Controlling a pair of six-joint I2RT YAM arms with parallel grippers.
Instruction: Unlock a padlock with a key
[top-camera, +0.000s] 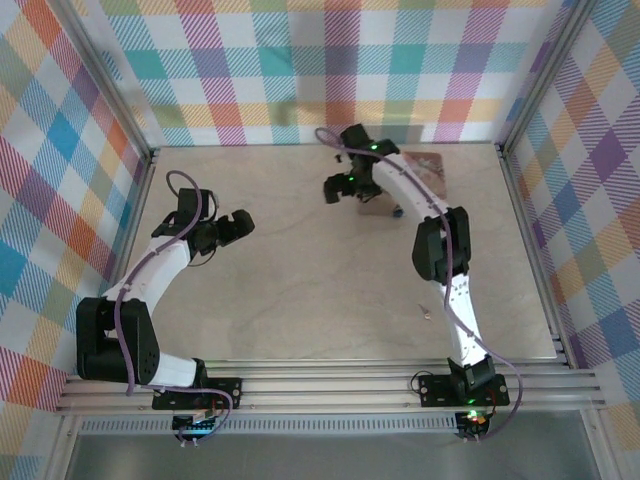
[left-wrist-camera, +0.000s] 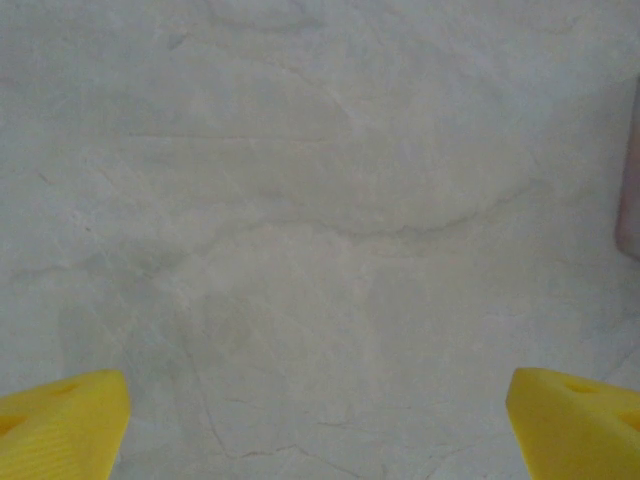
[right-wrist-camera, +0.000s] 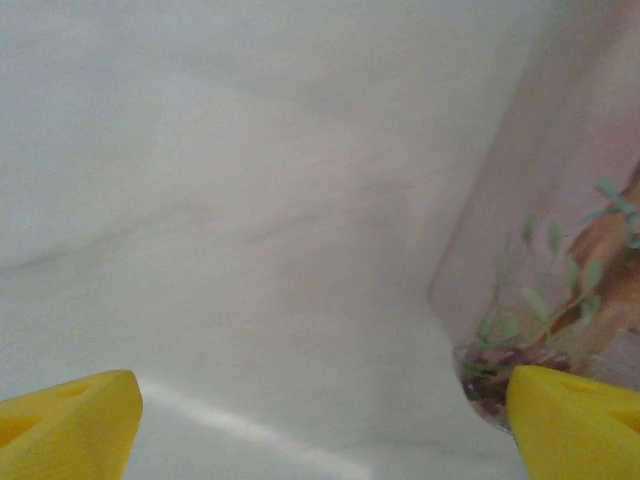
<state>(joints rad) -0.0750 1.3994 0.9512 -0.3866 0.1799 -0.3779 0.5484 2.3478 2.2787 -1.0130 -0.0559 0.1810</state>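
Note:
The padlock is a tiny blue speck beside my right arm's forearm, at the front of the pink tin. A small thin piece that looks like the key lies on the bare table nearer the front, left of the right arm's lower link. My right gripper hovers left of the tin, open; in the right wrist view its yellow fingertips stand wide apart around bare table, with the tin at the right. My left gripper is open over bare table, far left of the padlock.
Plaid walls and metal rails enclose the table. The pink tin lies under the right arm next to the padlock. In the left wrist view a pinkish edge shows at the right border.

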